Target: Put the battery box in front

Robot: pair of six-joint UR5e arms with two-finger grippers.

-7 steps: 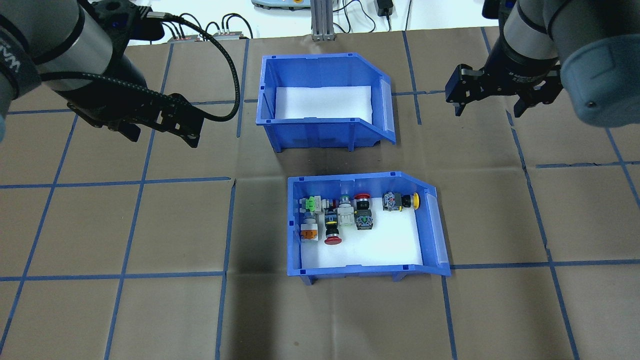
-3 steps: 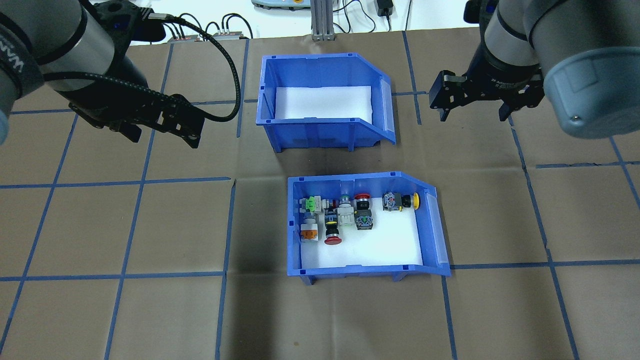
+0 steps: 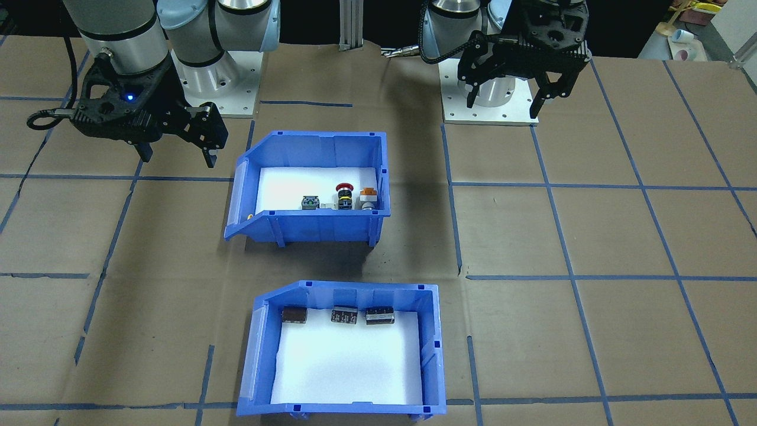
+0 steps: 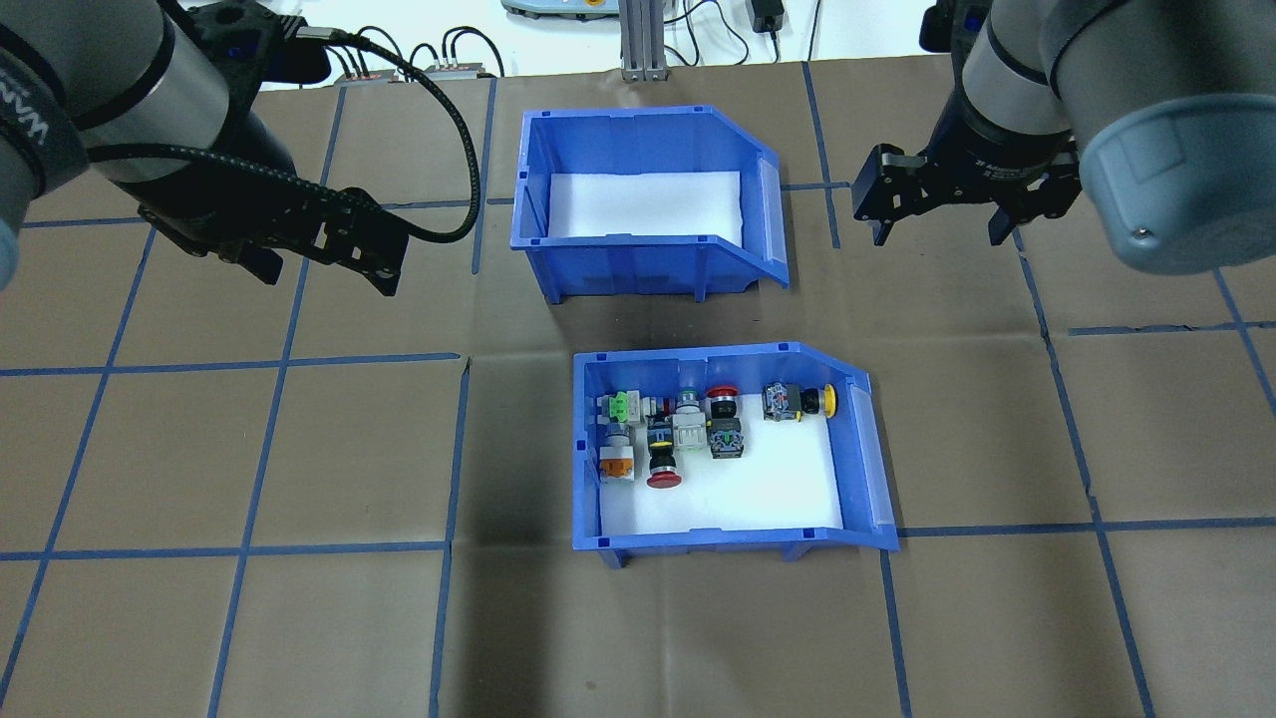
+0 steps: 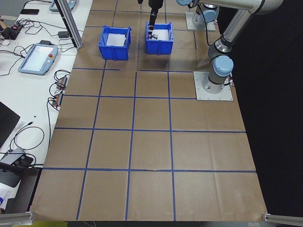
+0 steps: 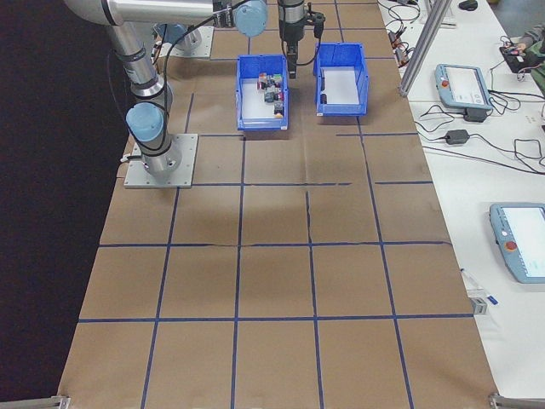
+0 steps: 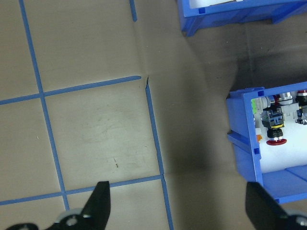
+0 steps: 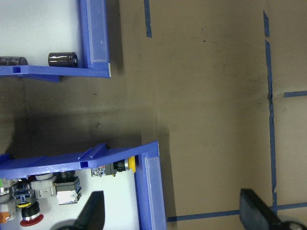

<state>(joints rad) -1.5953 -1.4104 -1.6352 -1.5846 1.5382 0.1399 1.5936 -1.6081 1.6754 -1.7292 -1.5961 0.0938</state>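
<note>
While both arms hang above the table point(image 4: 199, 459) with nothing held, the battery box point(image 4: 638, 204) is seen sitting near the far edge, the edge opposite the robot's base, roughly midway between the table's left and right ends. Its three dark blocks point(image 3: 346, 315) are lined up along the wall nearest the robot, over a white foam floor. The switch box point(image 4: 728, 449), an identical blue bin filled with colourful push-buttons, is set closer to the robot's edge, just apart from the battery box and shifted slightly toward the robot's right.

The battery box's long axis is laid parallel to the table's far edge, with its sloped cut-away side turned toward the robot's right end. The right gripper point(image 4: 937, 204) is held wide open and empty, level with the gap between the two boxes and just beyond that sloped end, so the battery box lies to its left and further from the robot's base. The left gripper point(image 4: 324, 259) is also spread open and empty, placed beyond the box's square end wall and a little further off, angled toward it.

The right arm is judged the nearer of the two. Which edge counts as the front cannot be told from the views; a swap with the switch box is judged likely.
</note>
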